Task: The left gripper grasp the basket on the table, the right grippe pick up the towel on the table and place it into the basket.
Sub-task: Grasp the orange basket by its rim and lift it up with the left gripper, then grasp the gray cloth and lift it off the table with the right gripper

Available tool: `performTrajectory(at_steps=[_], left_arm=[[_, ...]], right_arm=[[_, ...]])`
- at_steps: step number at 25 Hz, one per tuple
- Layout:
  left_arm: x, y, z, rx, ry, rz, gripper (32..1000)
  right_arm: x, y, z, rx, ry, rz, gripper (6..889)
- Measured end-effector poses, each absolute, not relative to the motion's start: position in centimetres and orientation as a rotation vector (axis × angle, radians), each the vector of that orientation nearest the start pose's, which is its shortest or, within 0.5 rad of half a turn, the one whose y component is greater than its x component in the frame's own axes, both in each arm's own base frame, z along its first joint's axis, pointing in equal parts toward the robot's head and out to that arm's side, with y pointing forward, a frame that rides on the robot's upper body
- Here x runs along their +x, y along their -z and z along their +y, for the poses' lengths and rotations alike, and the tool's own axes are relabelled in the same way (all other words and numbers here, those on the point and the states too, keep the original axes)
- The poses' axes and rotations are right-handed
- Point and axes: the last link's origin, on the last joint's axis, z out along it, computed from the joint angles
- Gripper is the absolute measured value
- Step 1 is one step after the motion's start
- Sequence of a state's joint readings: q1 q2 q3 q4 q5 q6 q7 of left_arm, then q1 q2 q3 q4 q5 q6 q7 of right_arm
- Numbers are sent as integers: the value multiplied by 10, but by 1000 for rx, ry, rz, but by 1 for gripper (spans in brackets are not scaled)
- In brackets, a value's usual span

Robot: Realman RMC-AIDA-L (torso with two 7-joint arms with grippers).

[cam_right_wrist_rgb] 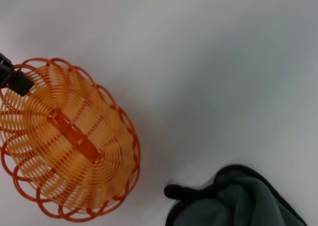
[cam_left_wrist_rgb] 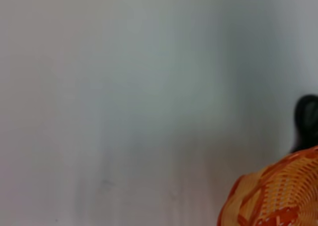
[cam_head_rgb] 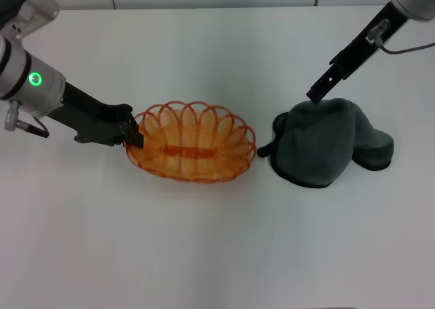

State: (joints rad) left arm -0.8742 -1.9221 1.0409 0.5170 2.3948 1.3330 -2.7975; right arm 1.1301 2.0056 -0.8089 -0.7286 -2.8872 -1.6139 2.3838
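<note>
Left gripper [cam_head_rgb: 133, 136] was clamped on the left end of the basket [cam_head_rgb: 192, 150] rim; the right wrist view showed a black fingertip [cam_right_wrist_rgb: 15, 80] gripping a rim loop. Basket was held upright over the table [cam_head_rgb: 217, 255] near its middle, nothing inside. Towel [cam_head_rgb: 326, 142] lay bunched just right of the basket, close but apart, toward the table's right edge. Right grippe [cam_head_rgb: 315, 94] hung at the towel's far top edge, tip at or just above the cloth; can't tell if its claw was apart or together.
</note>
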Motion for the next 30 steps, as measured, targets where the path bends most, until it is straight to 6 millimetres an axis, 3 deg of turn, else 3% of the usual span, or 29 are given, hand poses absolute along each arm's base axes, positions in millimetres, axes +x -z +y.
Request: performTrajectory(at_steps=[12,30], left_arm=[[-232,-17,403,-2135,116,-2112,100],[-222,-17,402,-2163,166,-2155,99]], right_arm=[[150,-26,429,-2624,558,1089,848],[158,-21,425,-2634,584,1122,849]])
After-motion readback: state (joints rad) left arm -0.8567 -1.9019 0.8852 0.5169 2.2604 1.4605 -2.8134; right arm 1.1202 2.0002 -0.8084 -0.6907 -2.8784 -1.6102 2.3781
